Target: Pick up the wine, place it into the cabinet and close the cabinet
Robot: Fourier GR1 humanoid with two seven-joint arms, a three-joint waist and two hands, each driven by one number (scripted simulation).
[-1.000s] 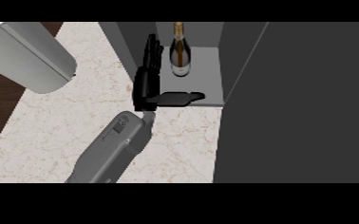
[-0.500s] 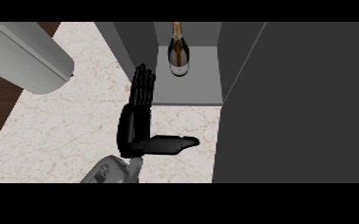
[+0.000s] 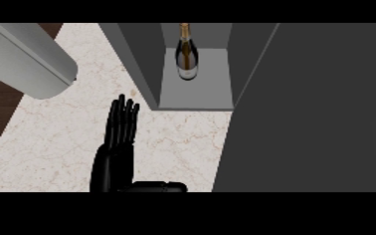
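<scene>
Cabinet door (image 3: 308, 119): broad dark grey panel filling the right side, swung open towards the near edge. Counter (image 3: 58, 139): pale marbled top, taking up the left and middle; a dark brown strip (image 3: 9, 107) shows past its left border. Cabinet (image 3: 140, 64): dark grey, standing on the counter at the top centre, with its compartment open to view and a lighter grey floor inside. Grey rounded body (image 3: 33, 59) at the upper left edge, slanting in over the counter; cannot tell what it is. Left hand (image 3: 112, 162): black, low in the view over the counter, left of the door and nearer than the cabinet. Its fingers (image 3: 125, 119) are straight and pressed side by side, pointing away towards the cabinet's left wall, tips near that wall's front corner but apart from it; its thumb (image 3: 158, 186) juts out to the right along the lower edge. Hand holds nothing. Right hand does not show. Wine (image 3: 186, 59): dark bottle with a gold neck, inside the compartment, base on the floor towards the back, neck towards the top of the view, touching neither side wall and well apart from the hand.
</scene>
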